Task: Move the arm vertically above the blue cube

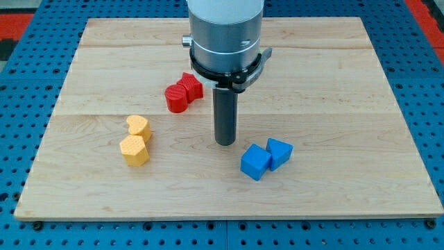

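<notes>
- No brand, label or writing can be read on any surface in the view.
- Nearest the view's bottom, the wooden board point(229, 201) has its front edge fully in sight, with bare wood between that edge and the blocks.
- The blue cube point(254, 162) sits right of centre, touching a second blue block point(279, 152) on its right; that second block's shape is hard to make out, looking angled or wedge-like.
- At the view's left, two yellow blocks point(135, 141) stand touching, one behind the other, well apart from the blue pair; their shapes look rounded or many-sided.
- My tip point(225, 143) rests on the wood just up and left of the blue cube, apart from it, with a narrow strip of board between.
- The arm ends in a plain dark rod with nothing held; there is no gripper to show a state.
- Further back, two red blocks point(182, 92) touch each other, left of the rod.
- The grey arm housing point(225, 31) is cut off by the view's top and hides part of the board behind it.
- Blue pegboard point(423, 42) surrounds the board.
</notes>
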Robot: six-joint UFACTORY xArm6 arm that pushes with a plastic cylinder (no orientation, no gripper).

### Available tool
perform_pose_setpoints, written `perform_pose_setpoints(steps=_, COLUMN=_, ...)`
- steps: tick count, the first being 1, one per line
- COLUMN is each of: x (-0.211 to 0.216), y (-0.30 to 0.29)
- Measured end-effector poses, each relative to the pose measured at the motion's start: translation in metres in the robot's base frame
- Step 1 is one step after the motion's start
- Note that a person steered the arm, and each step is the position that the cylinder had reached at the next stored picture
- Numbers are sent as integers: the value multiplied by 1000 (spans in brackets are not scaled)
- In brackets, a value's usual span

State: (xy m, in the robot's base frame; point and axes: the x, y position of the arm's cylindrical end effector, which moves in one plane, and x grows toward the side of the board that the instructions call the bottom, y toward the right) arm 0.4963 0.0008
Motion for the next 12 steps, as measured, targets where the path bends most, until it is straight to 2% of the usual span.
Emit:
perform_pose_setpoints(steps=3, x=1, y=-8)
perform_pose_setpoints(steps=5, x=-48, y=61)
perform_pose_setpoints(steps=6, x=-51, y=71)
perform_pose_setpoints(steps=12, x=-75, y=71)
